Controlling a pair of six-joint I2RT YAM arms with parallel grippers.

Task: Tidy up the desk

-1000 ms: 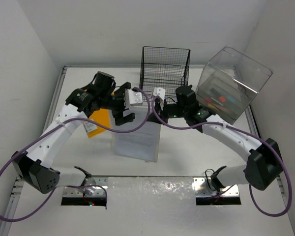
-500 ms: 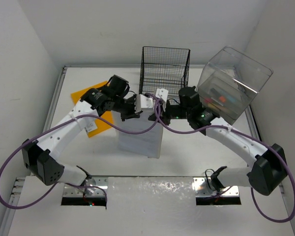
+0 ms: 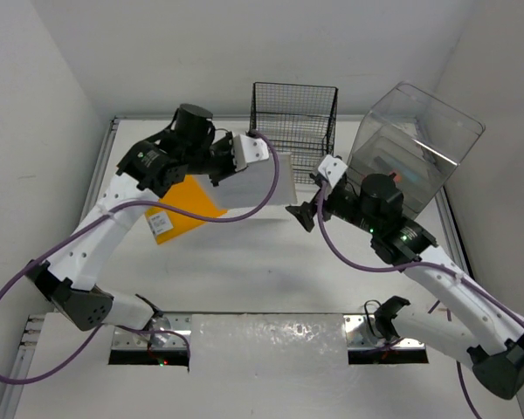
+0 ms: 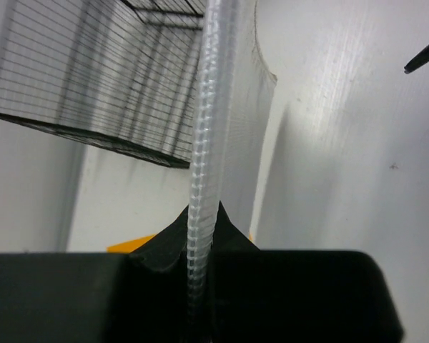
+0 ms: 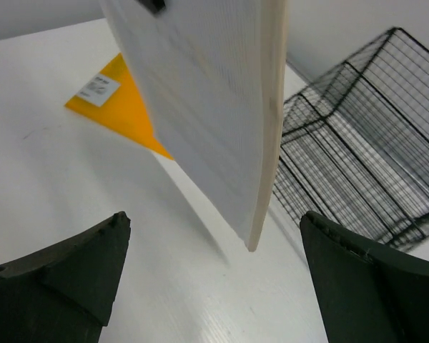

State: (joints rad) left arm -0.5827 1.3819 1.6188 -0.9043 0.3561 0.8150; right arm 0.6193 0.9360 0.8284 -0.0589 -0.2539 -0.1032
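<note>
Bench (image 3: pixel 244 279) is lying beneath both arms: the white sheet (image 3: pixel 258 183) that was in the right gripper a second ago is now hanging above it, the left gripper (image 4: pixel 200 236) pinching its edge beside the rack (image 3: pixel 293 118). The right gripper (image 3: pixel 306 208), pressed together before, is standing spread, so the handover seems done.

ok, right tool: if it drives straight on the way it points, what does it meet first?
Most likely the white sheet, hanging from the shut left tool, directly ahead of the open right tool. The wire-mesh rack sits behind it, to the right. Depth is unclear from these views.
</note>
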